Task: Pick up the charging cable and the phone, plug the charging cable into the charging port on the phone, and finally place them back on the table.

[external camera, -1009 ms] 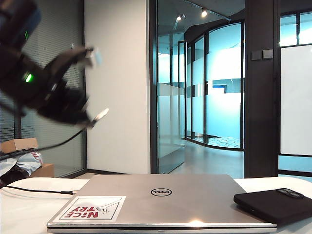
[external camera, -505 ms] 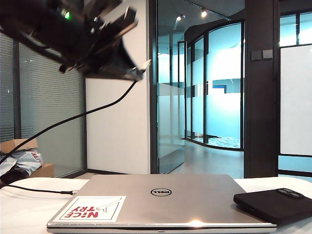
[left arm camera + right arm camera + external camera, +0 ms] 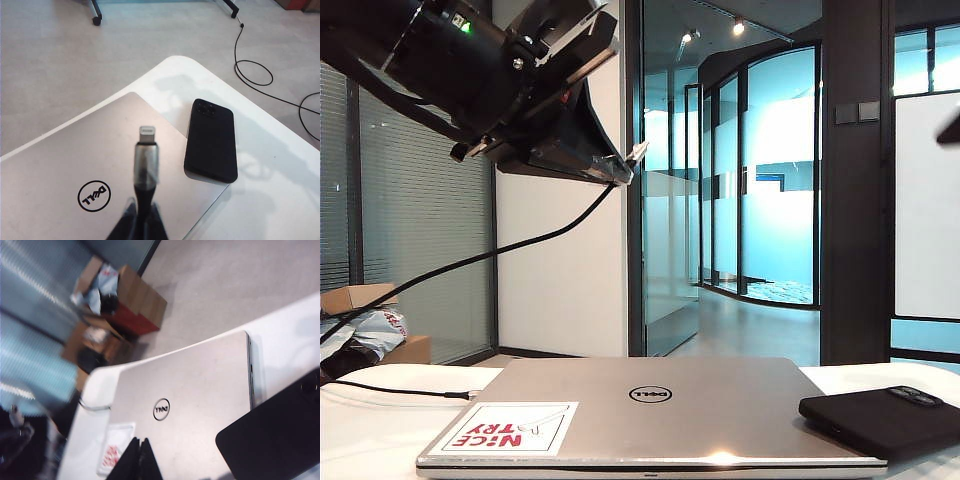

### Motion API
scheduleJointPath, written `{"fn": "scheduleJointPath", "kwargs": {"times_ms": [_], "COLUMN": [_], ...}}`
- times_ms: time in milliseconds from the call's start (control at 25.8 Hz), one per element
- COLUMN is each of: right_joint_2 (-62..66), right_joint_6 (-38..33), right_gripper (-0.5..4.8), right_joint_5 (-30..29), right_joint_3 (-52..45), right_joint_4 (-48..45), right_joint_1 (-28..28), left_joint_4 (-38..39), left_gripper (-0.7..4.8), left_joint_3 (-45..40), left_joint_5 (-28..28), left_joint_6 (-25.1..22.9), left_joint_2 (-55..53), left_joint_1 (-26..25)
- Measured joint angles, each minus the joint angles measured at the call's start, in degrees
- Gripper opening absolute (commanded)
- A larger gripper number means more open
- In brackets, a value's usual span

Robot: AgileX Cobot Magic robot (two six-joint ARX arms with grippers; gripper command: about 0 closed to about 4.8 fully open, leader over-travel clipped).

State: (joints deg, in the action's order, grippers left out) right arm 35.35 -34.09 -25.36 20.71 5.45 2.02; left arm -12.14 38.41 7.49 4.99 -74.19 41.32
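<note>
The left claw (image 3: 141,220), raised above the laptop (image 3: 650,410), pinched the limp charging cable (image 3: 146,170) behind its plug; the closed, empty right claw (image 3: 140,460) hovered near the rigid, slick-looking phone (image 3: 880,420), best taken by its long edges, on the bench (image 3: 360,440).

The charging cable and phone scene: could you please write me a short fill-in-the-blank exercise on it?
1. The left gripper is shut on the charging ____.
2. The phone lies partly on the table and partly on the ____.
3. The right gripper is shut and holds ____.
Missing words: cable; laptop; nothing
</note>
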Motion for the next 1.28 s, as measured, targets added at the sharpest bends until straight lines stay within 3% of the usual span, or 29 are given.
{"fn": "scheduleJointPath", "kwargs": {"times_ms": [155,233,349,427,466,699,932,1281], "right_joint_2": [0.0,0.0,0.0,0.0,0.0,0.5,9.4,27.8], "right_joint_6": [-8.3,-10.9,-14.7,-17.6,-19.6,-21.5,-21.6,-22.6], "right_gripper": [0.07,0.76,2.57,4.39,4.63,4.79,4.79,4.79], "right_joint_5": [-0.2,-0.2,-0.2,0.1,1.1,5.0,4.4,1.7], "right_joint_3": [-4.2,-5.0,-5.7,-6.1,-6.1,-6.1,-6.2,-6.0], "right_joint_4": [-3.4,-3.3,-2.8,-1.4,0.6,5.0,4.7,-11.5], "right_joint_1": [-1.9,-2.0,-1.9,-2.0,-1.9,-3.3,-4.1,-4.4], "left_joint_4": [0.1,0.1,0.2,0.1,0.0,0.0,0.0,0.0], "left_gripper": [-0.08,-0.08,-0.08,-0.08,-0.08,-0.08,-0.08,-0.08], "left_joint_3": [0.0,0.0,0.0,0.0,0.0,0.0,0.0,0.0], "left_joint_5": [0.0,0.0,0.0,0.0,0.0,0.0,0.0,0.0], "left_joint_6": [0.0,0.0,0.0,0.0,0.0,0.0,0.0,0.0], "left_joint_2": [0.0,0.0,0.0,0.0,0.0,0.0,0.0,0.0], "left_joint_1": [0.0,0.0,0.0,0.0,0.0,0.0,0.0,0.0]}}
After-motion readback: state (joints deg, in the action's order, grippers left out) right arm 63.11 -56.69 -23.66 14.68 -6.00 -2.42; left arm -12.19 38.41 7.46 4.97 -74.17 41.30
